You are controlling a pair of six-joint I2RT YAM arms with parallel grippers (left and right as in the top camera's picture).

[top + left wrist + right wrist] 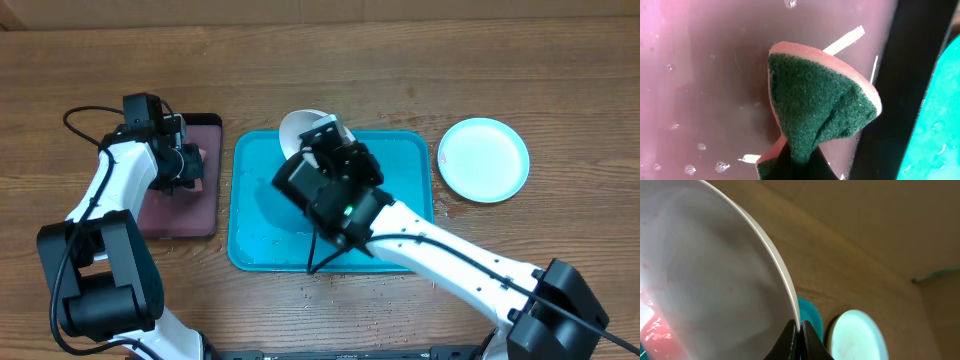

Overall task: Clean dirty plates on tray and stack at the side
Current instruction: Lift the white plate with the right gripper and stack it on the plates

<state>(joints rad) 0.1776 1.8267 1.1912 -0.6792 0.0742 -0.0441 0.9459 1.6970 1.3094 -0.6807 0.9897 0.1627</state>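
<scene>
Right claw [327,134]: clamped on the rim of the white plate [298,125]. The right wrist view shows my two fingers [788,339] pinching the rim edge-on, jaws narrow. The plate is held tilted above the far edge of the tray [252,205]; whether it touches the tray I cannot tell. Its face carries a pink smear [655,331] low down and faint red specks higher up.

Left claw [190,160]: closed on the sponge [815,100]. The sponge is folded in the grip, green scouring side outward and pink backing showing at its edge. It hangs over the dark tray [700,75], whose pinkish floor is wet with droplets. This tray lies just beside the turquoise one, on its left.

Blue plate [483,158]: flat on the table [560,80], right of the tray and apart from it. No smears show on it from overhead.
</scene>
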